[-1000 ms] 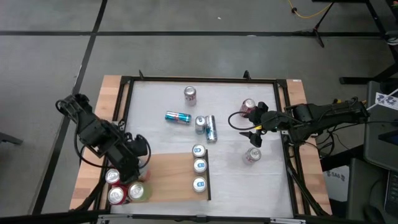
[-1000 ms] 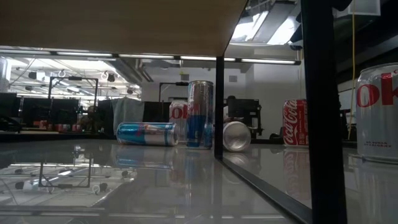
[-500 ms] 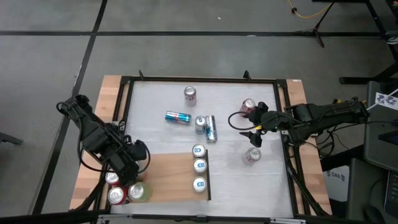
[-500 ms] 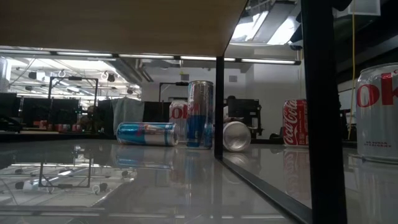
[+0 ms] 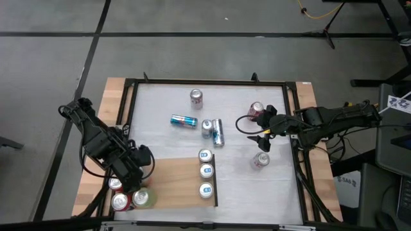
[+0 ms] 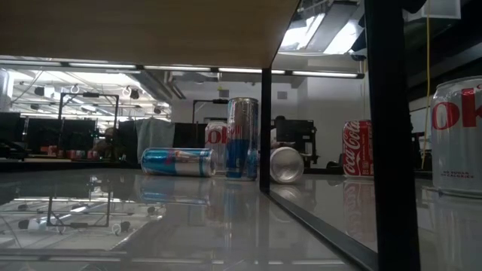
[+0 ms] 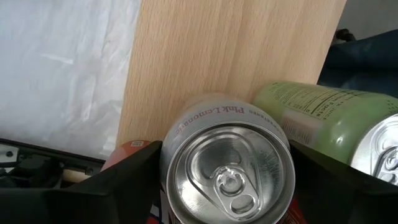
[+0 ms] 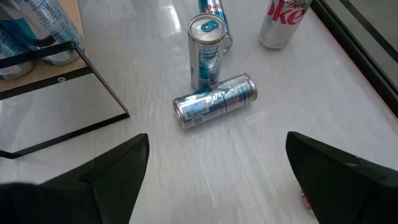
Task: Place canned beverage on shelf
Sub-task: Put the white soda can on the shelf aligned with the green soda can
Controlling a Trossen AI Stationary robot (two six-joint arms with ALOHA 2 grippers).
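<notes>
A silver-topped can (image 7: pixel 227 171) stands upright at the left end of the light-brown shelf (image 5: pixel 173 183), beside a green can (image 5: pixel 142 197) and two red cans (image 5: pixel 119 202). My left gripper (image 5: pixel 131 174) points down over it, open, one finger close on each side of its upper wall. Three blue-topped cans (image 5: pixel 205 171) stand in a row along the shelf's right edge. My right gripper (image 8: pixel 217 183) hovers open over the table's right part, holding nothing. Loose cans (image 8: pixel 208 43) stand and lie on the white table. My left gripper has its fingers (image 7: pixel 134 177) beside the can's upper wall (image 7: pixel 171 146), coming from above. Whether they touch it I cannot tell. The can is upright; its own body hides its base.
On the white table are a lying blue can (image 5: pixel 183 120), an upright and a lying can (image 5: pixel 212 130), one at the far side (image 5: pixel 196 96) and two near my right gripper (image 5: pixel 260 160). A black frame (image 5: pixel 212 82) borders the table. The low view looks beneath the shelf (image 6: pixel 135 30).
My left gripper has sunk a little over the cans at the shelf's left end and shifted slightly toward the table's near edge. The cans on the table and the shelf have kept their places.
</notes>
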